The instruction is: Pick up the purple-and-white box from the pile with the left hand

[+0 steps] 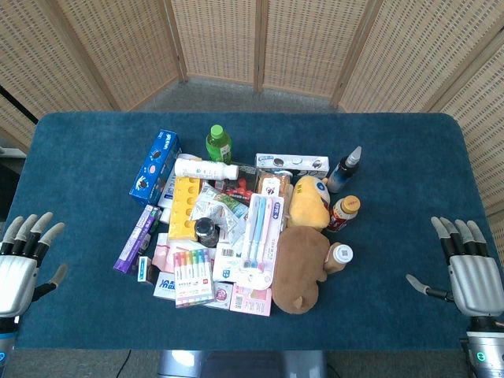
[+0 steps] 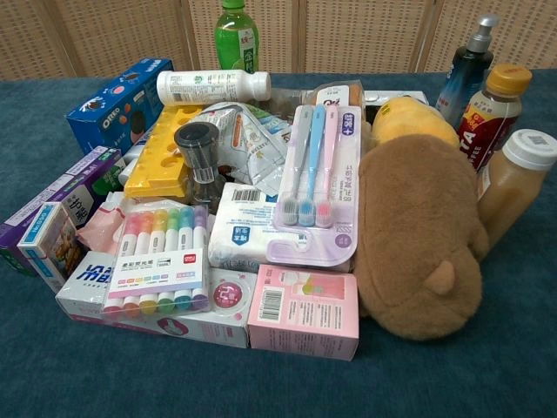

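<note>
The long purple-and-white box (image 1: 138, 238) lies on the left edge of the pile, slanting from near the blue cookie box (image 1: 154, 166) down toward me. The chest view shows the purple-and-white box (image 2: 54, 201) at the far left, partly behind a small blue-and-white carton (image 2: 52, 244). My left hand (image 1: 25, 260) hovers open at the table's near left corner, well left of the box, holding nothing. My right hand (image 1: 465, 264) is open at the near right edge, far from the pile. Neither hand appears in the chest view.
The pile on the blue table (image 1: 87, 150) holds a green bottle (image 1: 219, 144), a yellow tray (image 1: 186, 206), a toothbrush pack (image 1: 259, 236), a highlighter set (image 1: 193, 276), a brown plush (image 1: 301, 269), a pink box (image 2: 305, 322) and several bottles at right (image 1: 344, 211).
</note>
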